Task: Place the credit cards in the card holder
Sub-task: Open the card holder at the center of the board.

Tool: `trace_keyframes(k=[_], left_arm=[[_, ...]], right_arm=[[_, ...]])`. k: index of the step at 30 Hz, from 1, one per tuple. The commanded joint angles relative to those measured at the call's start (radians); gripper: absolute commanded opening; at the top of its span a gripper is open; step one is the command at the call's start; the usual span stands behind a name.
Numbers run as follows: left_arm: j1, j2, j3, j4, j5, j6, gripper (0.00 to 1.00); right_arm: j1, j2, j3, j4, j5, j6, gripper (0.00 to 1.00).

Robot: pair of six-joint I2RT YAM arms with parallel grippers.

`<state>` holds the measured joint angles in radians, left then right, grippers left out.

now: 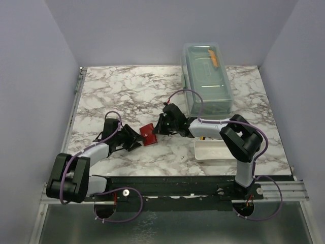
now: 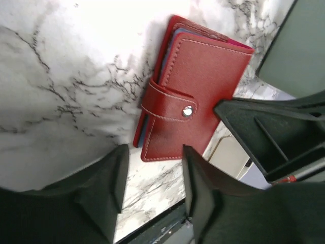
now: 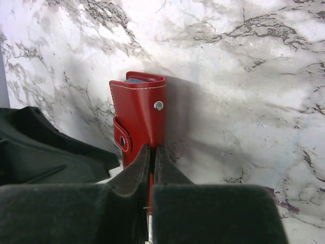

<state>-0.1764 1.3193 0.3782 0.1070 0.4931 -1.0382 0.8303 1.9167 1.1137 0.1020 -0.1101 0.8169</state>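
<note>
Item 1. Left gripper (image 2: 155, 170): low over the marble table (image 1: 111, 96), jaws spread and holding nothing. Its tips stand just short of the near edge of item 2.

Item 2. Card holder (image 2: 198, 86): red, mid-table between the two grippers. The strap (image 2: 167, 104) crosses the cover with its stud showing. Whether it is snapped cannot be told. Blue edges show inside at one side.

Item 3. Right gripper (image 3: 151, 155): jaws pinched together on the holder's edge, holding it.

Item 4. White tray (image 1: 203, 151): near the right arm. Its contents are not legible.

Item 5. Clear plastic box (image 1: 205, 76): at the far right, apart from the work.

Step in hand, judged: steadying the holder so that it can be opened. No loose card is seen.

Next move, judged: the left fingers need to catch the strap tab and lift it while the right grip stays firm.
</note>
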Motion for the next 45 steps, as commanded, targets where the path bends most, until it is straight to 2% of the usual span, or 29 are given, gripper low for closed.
trace_keyframes(k=[1,4,8,13,19,31,34,38,45], left_arm=[[-0.013,-0.133,0.044,-0.202,-0.122,0.069,0.57],[-0.065,-0.149,0.155,-0.361,-0.257,0.108,0.59],[-0.148,-0.049,0.312,-0.506,-0.403,0.104,0.54],[-0.256,0.078,0.4,-0.53,-0.463,0.082,0.48],[-0.322,0.168,0.46,-0.539,-0.54,0.057,0.44],[-0.341,0.262,0.516,-0.551,-0.652,0.084,0.46],[-0.333,0.269,0.532,-0.553,-0.635,0.106,0.49],[-0.333,0.232,0.54,-0.551,-0.629,0.128,0.59],[-0.334,0.206,0.563,-0.551,-0.629,0.162,0.61]], right_arm=[[0.009,-0.041,-0.008,-0.03,0.049,-0.024,0.0],[0.009,-0.04,-0.012,-0.029,0.05,-0.016,0.0],[0.009,-0.051,-0.021,-0.019,0.059,-0.018,0.0],[0.009,-0.06,-0.029,-0.019,0.08,-0.031,0.0],[0.009,-0.078,-0.038,0.001,0.075,-0.036,0.0],[0.009,-0.093,-0.068,0.023,0.053,-0.041,0.0],[0.009,-0.085,-0.068,0.027,0.05,-0.04,0.0],[0.009,-0.082,-0.065,0.011,0.063,-0.041,0.0],[0.009,-0.074,-0.058,0.002,0.061,-0.048,0.0]])
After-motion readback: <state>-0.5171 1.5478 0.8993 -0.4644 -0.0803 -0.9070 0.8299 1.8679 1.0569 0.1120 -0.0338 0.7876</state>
